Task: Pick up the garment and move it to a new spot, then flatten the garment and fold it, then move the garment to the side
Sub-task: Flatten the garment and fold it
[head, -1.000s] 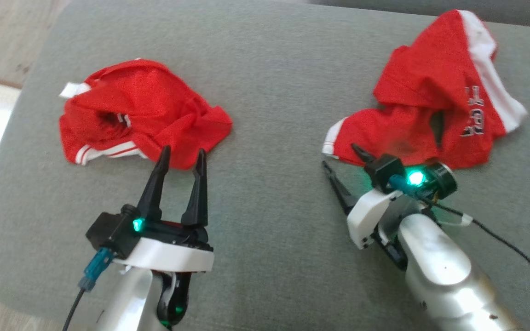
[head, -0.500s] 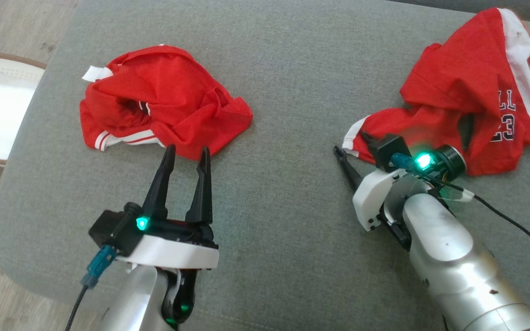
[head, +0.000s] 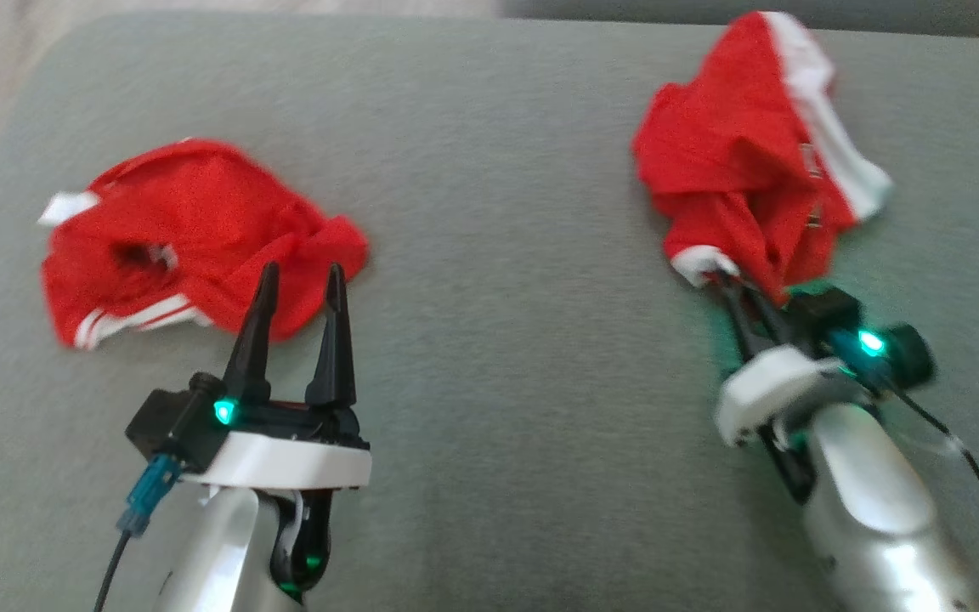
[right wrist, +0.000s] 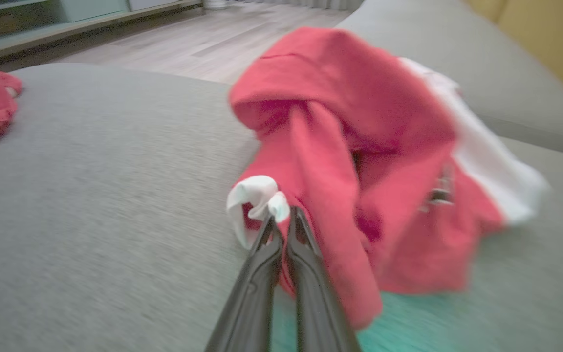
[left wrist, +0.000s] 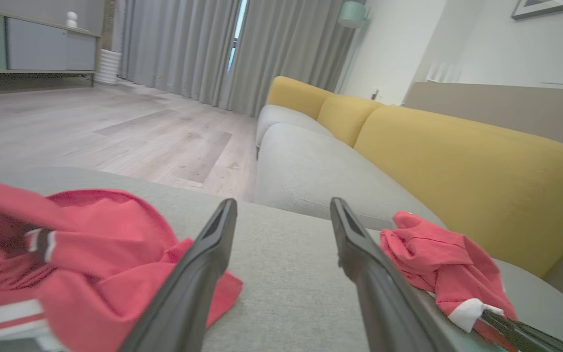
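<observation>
A red garment (head: pixel 744 161) with white trim lies bunched at the far right of the grey cushion (head: pixel 498 255). My right gripper (head: pixel 726 279) is shut on its white-edged near corner, seen close up in the right wrist view, where the gripper (right wrist: pixel 281 217) pinches the garment (right wrist: pixel 340 146). A second crumpled red garment (head: pixel 192 229) with white stripes lies at the left. My left gripper (head: pixel 302 272) stands open just at its near edge, nothing between the fingers. In the left wrist view the left gripper (left wrist: pixel 282 205) frames bare cushion, with one garment (left wrist: pixel 66 254) on its left and the other garment (left wrist: pixel 438 264) on its right.
The cushion's rounded left edge drops to a wooden floor (left wrist: pixel 115 127). A yellow sofa backrest (left wrist: pixel 457 166) rises behind the cushion. A dark cable (head: pixel 974 467) trails from the right wrist. Bare cushion lies between the two garments.
My right gripper has shut on the right garment's white-trimmed corner, and that garment has bunched up narrower. The head camera has shifted. The left gripper stays open.
</observation>
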You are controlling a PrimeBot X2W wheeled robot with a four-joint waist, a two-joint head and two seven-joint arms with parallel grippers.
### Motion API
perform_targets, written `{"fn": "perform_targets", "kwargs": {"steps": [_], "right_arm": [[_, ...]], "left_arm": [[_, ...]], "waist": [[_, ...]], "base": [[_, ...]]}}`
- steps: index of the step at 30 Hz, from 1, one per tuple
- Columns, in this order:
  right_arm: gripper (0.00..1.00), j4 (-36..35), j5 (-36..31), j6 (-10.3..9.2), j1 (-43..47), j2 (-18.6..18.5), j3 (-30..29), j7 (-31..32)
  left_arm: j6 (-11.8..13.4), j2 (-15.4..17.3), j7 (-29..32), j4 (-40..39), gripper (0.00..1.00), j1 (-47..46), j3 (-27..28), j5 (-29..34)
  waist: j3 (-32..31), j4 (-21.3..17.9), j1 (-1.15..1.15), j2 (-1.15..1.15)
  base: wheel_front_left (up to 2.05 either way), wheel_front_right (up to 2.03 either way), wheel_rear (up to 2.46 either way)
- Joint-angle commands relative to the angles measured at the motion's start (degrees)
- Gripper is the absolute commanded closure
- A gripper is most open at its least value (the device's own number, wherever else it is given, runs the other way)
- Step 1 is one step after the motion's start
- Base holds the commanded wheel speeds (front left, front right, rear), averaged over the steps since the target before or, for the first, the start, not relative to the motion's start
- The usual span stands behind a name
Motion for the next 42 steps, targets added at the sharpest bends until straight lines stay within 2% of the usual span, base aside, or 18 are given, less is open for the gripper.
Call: {"fn": "perform_targets", "kwargs": {"steps": [1, 5, 9, 12, 15, 16, 17, 24, 30, 32, 37, 40, 42], "right_arm": [[1.0, -2.4, -0.9, -0.04, 0.7, 0.6, 0.1, -0.8], [1.0, -8.7, -4.1, -0.04, 6.3, 0.6, -8.6, -1.3], [1.0, -15.1, -3.9, -0.04, 11.3, 0.6, -18.9, 0.3], [1.0, -17.2, -4.9, -0.04, 12.9, 0.6, -23.7, 1.7], [1.0, -17.9, -4.8, -0.04, 13.3, 0.6, -25.9, 2.6], [0.62, -18.2, -4.8, -0.04, 13.2, 0.6, -26.3, 2.6], [0.0, -18.5, -4.8, -0.04, 13.1, 0.6, -26.3, 2.2], [0.0, -22.4, -1.8, -0.04, 13.3, 0.6, -20.1, -0.7], [0.0, -28.0, 0.9, -0.04, 15.8, 0.6, -9.3, -2.0], [0.0, -28.4, 0.8, -0.04, 16.2, 0.6, -7.8, -2.0], [0.0, -27.1, -1.6, -0.04, 15.9, 0.6, -2.2, -1.4], [0.0, -24.5, -4.8, -0.04, 13.8, 0.6, -1.7, 0.0], [0.0, -20.9, -9.7, -0.04, 11.0, 0.6, -2.9, 2.4]], "left_arm": [[-0.2, 0.2, -0.3, -1.9, 0.0, -0.3, 2.2, 0.5], [-0.5, 0.2, -0.3, -2.2, 0.0, 0.5, 3.1, 1.0], [-0.8, 0.2, -0.3, -2.2, 0.0, 0.5, 2.7, 1.3], [-0.9, 0.2, -0.3, -2.1, 0.0, 0.6, 2.6, 1.4], [-1.0, 0.2, -0.3, -1.8, 0.0, 0.8, 2.3, 1.7], [-1.1, 0.2, -0.3, -1.6, 0.0, 0.9, 2.2, 1.7], [-1.1, 0.2, -0.3, -1.5, 0.0, 0.9, 2.1, 1.8], [-1.3, 0.2, -0.3, -0.9, 0.0, 1.0, 1.7, 1.8], [-1.4, 0.2, -0.3, -0.8, 0.0, 1.0, 1.4, 1.5], [-1.4, 0.2, -0.3, -0.8, 0.0, 1.0, 1.3, 1.4], [-1.4, 0.2, -0.3, -0.9, 0.0, 0.7, 0.4, 0.8], [-1.4, 0.2, -0.3, -0.9, 0.0, 0.5, -0.1, 0.5], [-1.4, 0.2, -0.3, -0.9, 0.0, 0.2, -0.3, 0.2]], "waist": [[-1.9, -3.5, 0.0, 0.0], [-3.0, -7.6, 0.0, 0.0], [-3.5, -10.6, 0.0, 0.0], [-3.7, -11.6, 0.0, 0.0], [-3.9, -12.0, 0.0, 0.0], [-4.0, -12.0, 0.0, 0.0], [-4.0, -12.0, 0.0, 0.0], [-4.2, -10.8, 0.0, 0.0], [-4.1, -9.1, 0.0, 0.0], [-4.0, -8.8, 0.0, 0.0], [-3.5, -6.6, 0.0, 0.0], [-2.8, -4.9, 0.0, 0.0], [-2.0, -3.2, 0.0, 0.0]], "base": [[0.0, 0.0, 0.0], [0.0, 0.0, 0.0], [0.0, 0.0, 0.0], [0.0, 0.0, 0.0], [0.0, 0.0, 0.0], [0.0, 0.0, 0.0], [0.0, 0.0, 0.0], [0.0, 0.0, 0.0], [0.0, 0.0, 0.0], [0.0, 0.0, 0.0], [0.0, 0.0, 0.0], [0.0, 0.0, 0.0], [0.0, 0.0, 0.0]]}}
